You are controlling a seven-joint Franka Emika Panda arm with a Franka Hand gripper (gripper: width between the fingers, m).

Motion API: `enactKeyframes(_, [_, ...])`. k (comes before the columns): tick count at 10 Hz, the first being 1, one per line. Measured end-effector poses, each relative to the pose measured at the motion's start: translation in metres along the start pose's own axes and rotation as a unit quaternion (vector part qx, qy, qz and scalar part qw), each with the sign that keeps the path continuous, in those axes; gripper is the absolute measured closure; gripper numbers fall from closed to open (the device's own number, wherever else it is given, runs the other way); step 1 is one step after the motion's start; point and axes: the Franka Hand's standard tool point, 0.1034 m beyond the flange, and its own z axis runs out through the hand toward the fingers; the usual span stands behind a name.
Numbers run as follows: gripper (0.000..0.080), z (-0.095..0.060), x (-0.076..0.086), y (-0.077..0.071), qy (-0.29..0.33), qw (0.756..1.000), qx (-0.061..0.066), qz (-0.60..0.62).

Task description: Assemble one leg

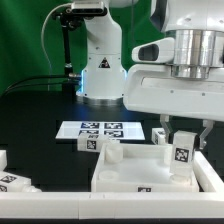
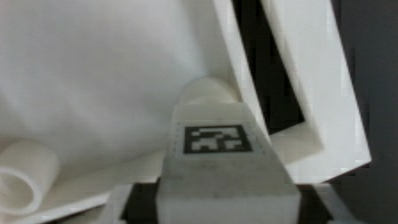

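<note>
My gripper (image 1: 181,143) is shut on a leg (image 1: 182,156), a chunky white post with a black-and-white tag, held upright over the right side of the white tray-like tabletop (image 1: 118,176). In the wrist view the leg (image 2: 217,140) stands between my jaws (image 2: 217,208), its far end close to the tabletop's raised rim (image 2: 306,90) near a corner. A rounded white boss (image 2: 25,178) shows inside the tabletop beside the leg. Whether the leg touches the tabletop is hidden.
The marker board (image 1: 100,129) lies behind the tabletop. A loose leg (image 1: 91,144) lies by its front edge, another (image 1: 160,137) sits next to my gripper, and more white parts (image 1: 12,178) lie at the exterior view's left. The robot base (image 1: 100,70) stands behind.
</note>
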Motion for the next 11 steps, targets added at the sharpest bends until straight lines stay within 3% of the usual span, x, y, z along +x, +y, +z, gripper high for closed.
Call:
enactKeyframes(3, [0.0515, 0.001, 0.001, -0.001, 0.002, 0.988, -0.001, 0.153])
enactKeyframes(5, [0.0515, 0.002, 0.004, -0.003, -0.014, 0.955, -0.009, 0.298])
enactKeyframes(6, [0.0515, 0.002, 0.006, -0.006, -0.033, 0.926, -0.016, 0.377])
enactKeyframes(8, [0.0515, 0.004, 0.014, -0.008, -0.054, 0.862, 0.002, 0.504])
enactKeyframes(9, [0.0515, 0.004, 0.013, -0.008, -0.051, 0.850, 0.005, 0.524])
enactKeyframes(11, [0.0514, 0.005, 0.014, -0.007, -0.051, 0.854, 0.005, 0.518])
